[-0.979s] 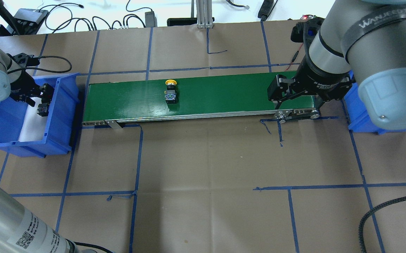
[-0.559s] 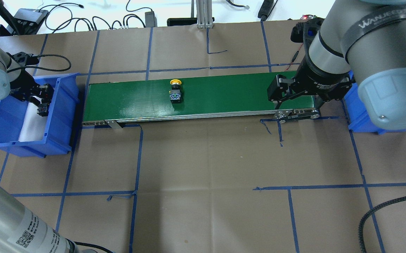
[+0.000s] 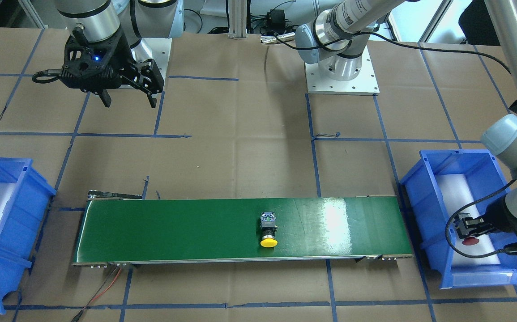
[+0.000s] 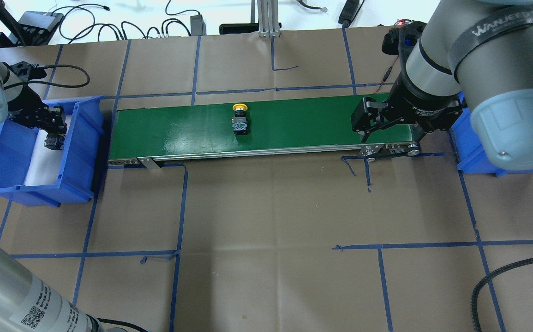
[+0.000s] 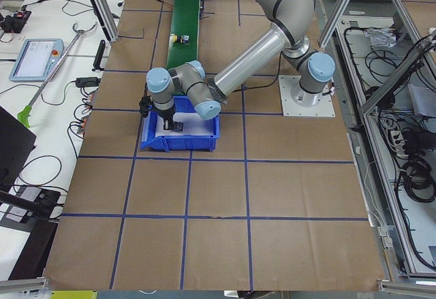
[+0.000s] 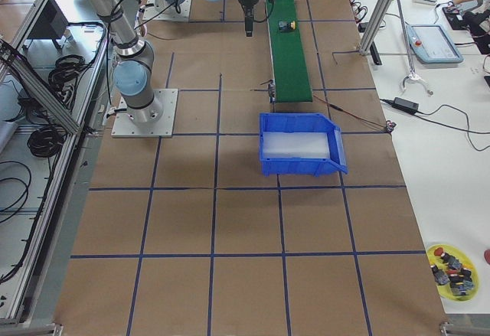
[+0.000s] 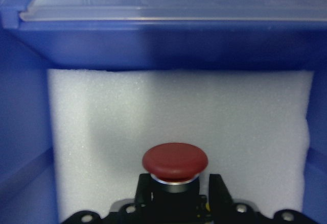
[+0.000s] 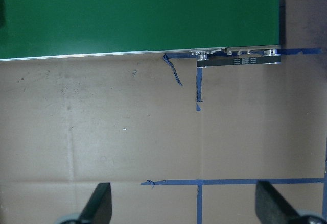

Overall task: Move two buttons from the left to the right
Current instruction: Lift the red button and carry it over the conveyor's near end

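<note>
Drift toward 3 o'clock: yellow button (image 4: 240, 121) on belt (image 4: 303, 124), now short of middle, en route. Clamps red button (image 7: 174, 160) in left gripper (image 7: 179, 189), low in bin (image 4: 81, 152) at 9 o'clock, next to load. Holds right gripper (image 3: 128, 99) spread, waiting.

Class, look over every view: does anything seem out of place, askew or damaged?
Only small things. The yellow button lies on its side across the green conveyor belt rather than standing on its base. Several blue tape lines have torn, curling ends.
</note>
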You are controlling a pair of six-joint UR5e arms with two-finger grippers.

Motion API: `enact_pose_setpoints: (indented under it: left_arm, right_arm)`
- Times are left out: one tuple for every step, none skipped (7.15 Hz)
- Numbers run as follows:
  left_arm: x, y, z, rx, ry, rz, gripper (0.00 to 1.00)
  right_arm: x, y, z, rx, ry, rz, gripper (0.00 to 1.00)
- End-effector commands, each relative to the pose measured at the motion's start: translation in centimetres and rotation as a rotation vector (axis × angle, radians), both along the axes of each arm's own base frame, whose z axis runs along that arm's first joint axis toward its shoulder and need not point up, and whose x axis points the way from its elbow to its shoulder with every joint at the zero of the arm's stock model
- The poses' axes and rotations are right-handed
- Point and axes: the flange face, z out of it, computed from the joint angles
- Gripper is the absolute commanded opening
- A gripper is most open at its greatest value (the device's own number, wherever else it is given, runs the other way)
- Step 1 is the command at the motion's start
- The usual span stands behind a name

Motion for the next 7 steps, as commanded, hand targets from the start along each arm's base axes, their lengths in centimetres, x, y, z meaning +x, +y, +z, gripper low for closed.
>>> enact_pose_setpoints:
  left_arm:
    - [-0.3,0.4,4.6,0.003,0.0,-0.004,0.0]
    - [-0.9,1.0,8.4,0.017,0.007,-0.007,0.0]
    - [-1.4,1.8,11.8,0.038,0.019,-0.011,0.0]
    - [-1.9,3.0,15.2,0.05,0.024,-0.012,0.01]
    - [-2.7,4.0,17.5,0.055,0.025,-0.012,0.01]
    - [-3.3,4.3,17.6,0.061,0.028,-0.012,0.01]
    - [-4.3,4.1,17.1,0.068,0.036,-0.006,0.01]
  right_arm:
    - [0.1,0.0,-0.1,0.002,0.0,0.002,1.0]
    - [0.0,0.0,0.1,-0.001,0.0,0.0,1.0]
    - [0.1,0.0,0.1,-0.001,0.0,0.002,1.0]
    - [0.0,0.0,0.1,-0.003,0.0,0.0,1.0]
    - [0.0,-0.1,0.1,-0.001,0.0,0.0,1.0]
    - [0.1,0.0,0.0,0.0,0.0,0.002,1.0]
    - [0.1,0.0,-0.1,0.002,0.0,0.002,1.0]
